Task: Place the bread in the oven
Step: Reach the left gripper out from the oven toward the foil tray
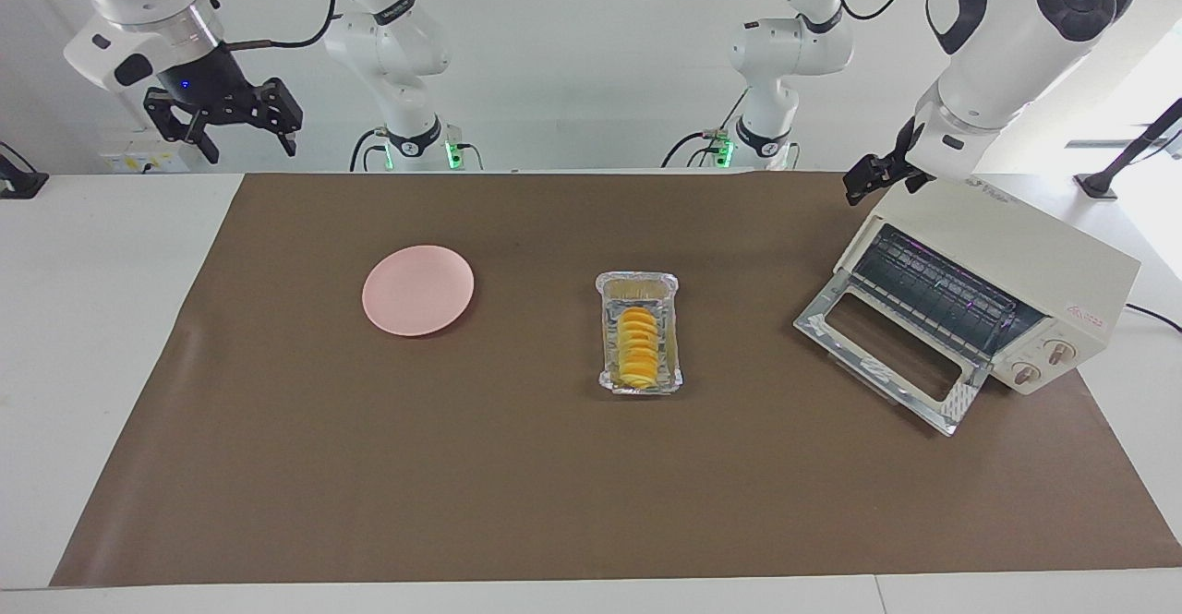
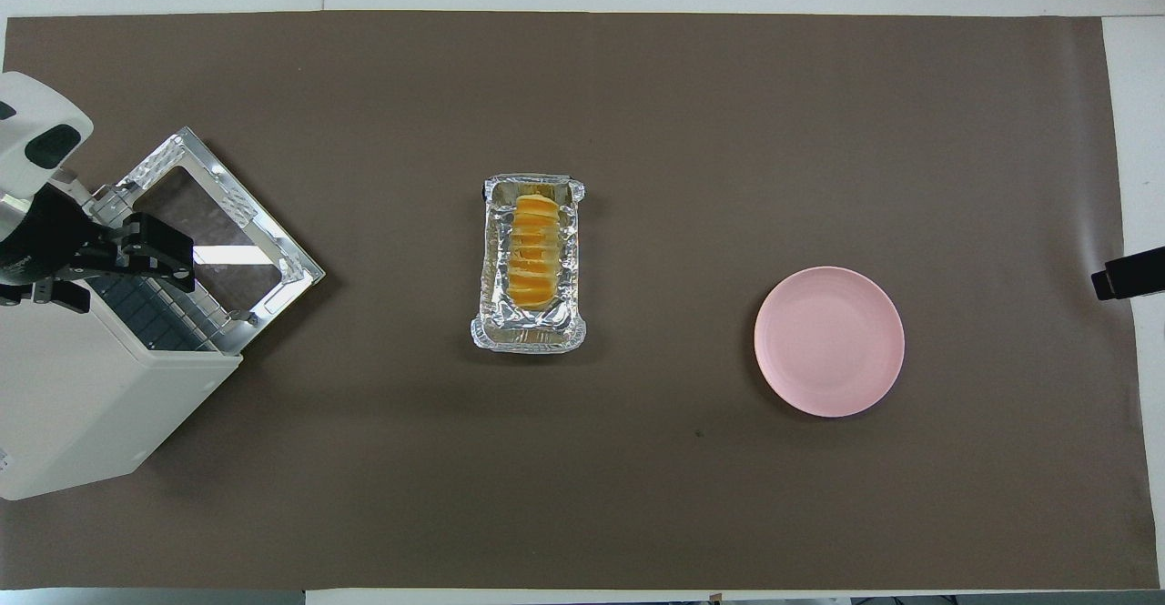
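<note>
The bread [image 1: 638, 346] [image 2: 531, 250], a ridged golden loaf, lies in a crinkled foil tray [image 1: 637, 279] [image 2: 528, 337] at the middle of the brown mat. The cream oven [image 1: 1016, 235] [image 2: 82, 405] stands at the left arm's end, with its glass door [image 1: 817, 323] [image 2: 182, 146] dropped flat and the wire rack showing. My left gripper [image 1: 868, 180] [image 2: 114, 273] hangs open and holds nothing, over the oven's top edge by the mouth. My right gripper [image 1: 249, 148] [image 2: 1129, 273] is raised open and holds nothing over the right arm's end of the table, away from the bread.
A round pink plate [image 1: 417, 290] [image 2: 829, 341] lies on the mat between the foil tray and the right arm's end. The brown mat [image 1: 591, 503] covers most of the white table. Two other robot arms stand at the back wall.
</note>
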Robot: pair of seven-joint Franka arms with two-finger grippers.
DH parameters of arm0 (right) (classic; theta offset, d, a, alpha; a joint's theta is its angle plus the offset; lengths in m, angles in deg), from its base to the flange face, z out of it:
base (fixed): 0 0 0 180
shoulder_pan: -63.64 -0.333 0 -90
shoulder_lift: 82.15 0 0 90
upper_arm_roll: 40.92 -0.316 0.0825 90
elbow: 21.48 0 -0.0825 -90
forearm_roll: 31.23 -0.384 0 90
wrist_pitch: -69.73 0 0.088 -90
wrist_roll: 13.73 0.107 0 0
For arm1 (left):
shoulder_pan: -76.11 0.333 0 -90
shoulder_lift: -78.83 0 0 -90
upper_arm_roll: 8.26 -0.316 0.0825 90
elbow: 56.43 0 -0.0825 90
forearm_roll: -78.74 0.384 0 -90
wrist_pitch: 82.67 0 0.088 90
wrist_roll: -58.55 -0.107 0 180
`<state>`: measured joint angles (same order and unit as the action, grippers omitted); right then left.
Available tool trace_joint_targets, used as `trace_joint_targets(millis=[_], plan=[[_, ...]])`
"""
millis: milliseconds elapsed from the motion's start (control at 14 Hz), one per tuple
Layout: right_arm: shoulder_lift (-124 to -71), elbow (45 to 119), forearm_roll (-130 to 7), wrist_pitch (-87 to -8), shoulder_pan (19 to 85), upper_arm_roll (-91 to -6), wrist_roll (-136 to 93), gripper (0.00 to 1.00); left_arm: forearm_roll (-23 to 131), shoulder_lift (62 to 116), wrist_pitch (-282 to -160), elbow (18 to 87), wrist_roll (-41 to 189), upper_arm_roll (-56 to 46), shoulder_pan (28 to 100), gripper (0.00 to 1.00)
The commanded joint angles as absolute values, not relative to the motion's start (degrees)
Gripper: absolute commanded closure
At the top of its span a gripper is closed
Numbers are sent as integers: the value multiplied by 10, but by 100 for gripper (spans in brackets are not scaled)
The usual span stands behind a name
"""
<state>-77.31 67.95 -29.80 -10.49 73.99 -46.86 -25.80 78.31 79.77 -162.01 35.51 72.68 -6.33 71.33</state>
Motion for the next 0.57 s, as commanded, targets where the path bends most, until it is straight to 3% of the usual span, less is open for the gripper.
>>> trace_joint_targets(millis=[0, 142, 498], plan=[[-761, 690, -299, -99, 743, -469, -267, 0, 776, 789, -1623, 360, 723, -60, 709, 0], [-758, 690, -299, -95, 743, -468, -271, 0, 772, 784, -1640, 360, 729, -52, 676, 0], [-756, 690, -299, -94, 743, -469, -270, 0, 738, 804, -1844, 408, 914, -50, 519, 0]])
